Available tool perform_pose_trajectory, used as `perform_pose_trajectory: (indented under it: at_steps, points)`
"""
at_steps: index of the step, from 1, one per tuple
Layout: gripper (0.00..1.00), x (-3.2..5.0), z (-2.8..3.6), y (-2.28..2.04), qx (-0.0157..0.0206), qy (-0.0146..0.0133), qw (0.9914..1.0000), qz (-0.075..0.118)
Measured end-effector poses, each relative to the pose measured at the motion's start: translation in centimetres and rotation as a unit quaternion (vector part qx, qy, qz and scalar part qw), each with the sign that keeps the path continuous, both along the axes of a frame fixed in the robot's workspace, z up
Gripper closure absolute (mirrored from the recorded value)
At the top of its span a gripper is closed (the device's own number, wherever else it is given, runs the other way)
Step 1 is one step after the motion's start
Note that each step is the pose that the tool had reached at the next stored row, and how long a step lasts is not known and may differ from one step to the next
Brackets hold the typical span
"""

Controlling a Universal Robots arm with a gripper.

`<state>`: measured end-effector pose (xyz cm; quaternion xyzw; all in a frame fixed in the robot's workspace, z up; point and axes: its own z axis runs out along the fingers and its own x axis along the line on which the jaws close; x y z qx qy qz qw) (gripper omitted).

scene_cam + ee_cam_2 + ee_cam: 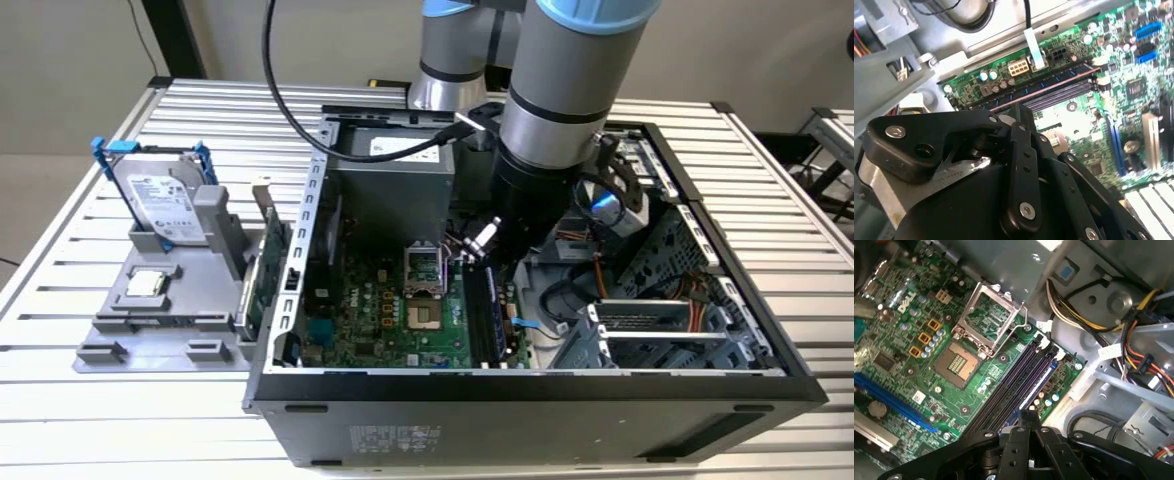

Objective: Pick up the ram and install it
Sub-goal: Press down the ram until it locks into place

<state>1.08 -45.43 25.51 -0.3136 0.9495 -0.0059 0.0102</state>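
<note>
We see the arm reaching down into the open computer case (534,395), which lies on its side on the slatted metal worktop (80,440). The gripper (483,240) hangs low over the memory slots at the edge of the green motherboard (387,310). In both wrist views the jaws look closed, their black tips drawn together into one narrow block just over the slots. The ram (1040,382) lies lengthwise in the row of long dark slots, and in the second wrist view its small dark chips run along its length. It appears to sit in a slot rather than hang free, with one end passing under the jaw tips. We cannot tell whether the tips touch it. Next to the slots, in the first wrist view, the processor socket (961,362) stands bare with its metal frame (996,315) swung up. A long blue card slot (894,400) runs farther across the board, and bundles of yellow, orange and black cables (1134,340) cross the grey metal beside the slots. Outside the case, toward the exterior view's left, a grey holder (147,335) carries a silver hard drive (167,205) with blue handles, standing tilted. A green expansion card (274,265) stands on edge between the holder and the case.
</note>
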Motion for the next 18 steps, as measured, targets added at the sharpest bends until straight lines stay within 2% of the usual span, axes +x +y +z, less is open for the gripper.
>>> perform_pose_trajectory:
  at_steps: [3, 7, 9, 11, 12, 15, 18]
  points:
    - [1.00, 0.00, 0.00, 0.00, 0.0000, 0.0000, 0.99963, 0.027]
    - [1.00, -0.01, 0.00, 0.00, 0.0005, 0.0001, 0.99812, 0.061]
    - [1.00, 0.00, -0.01, -0.01, 0.0054, 0.0009, 0.99747, 0.071]
    - [1.00, 0.00, 0.00, 0.00, 0.0135, 0.0025, 0.99681, 0.079]
    - [1.00, 0.00, -0.01, 0.00, 0.0147, 0.0029, 0.99633, 0.084]
    - [1.00, 0.00, -0.04, 0.00, 0.0147, 0.0033, 0.99385, 0.110]
    - [1.00, 0.00, -0.05, 0.00, 0.0145, 0.0037, 0.99045, 0.137]
